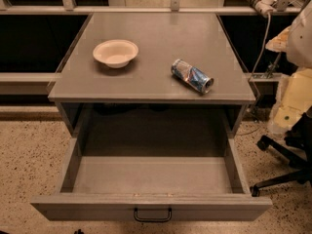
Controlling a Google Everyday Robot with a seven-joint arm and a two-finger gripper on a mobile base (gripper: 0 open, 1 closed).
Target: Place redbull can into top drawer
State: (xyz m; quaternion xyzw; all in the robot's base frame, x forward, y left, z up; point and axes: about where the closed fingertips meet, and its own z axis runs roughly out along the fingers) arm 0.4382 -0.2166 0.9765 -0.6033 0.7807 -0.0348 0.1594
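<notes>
At the right edge of the frame sits the gripper, open. On the bench the redbull can lies on its side, right of centre near the front edge and well apart from the cream bowl. Below, the top drawer stands pulled out, with nothing visible inside. Judgement: the pick-up is not yet begun (can untouched). The next move calls for a grasp across the can's body, guarding against rolling, then lowering it into the drawer.
</notes>
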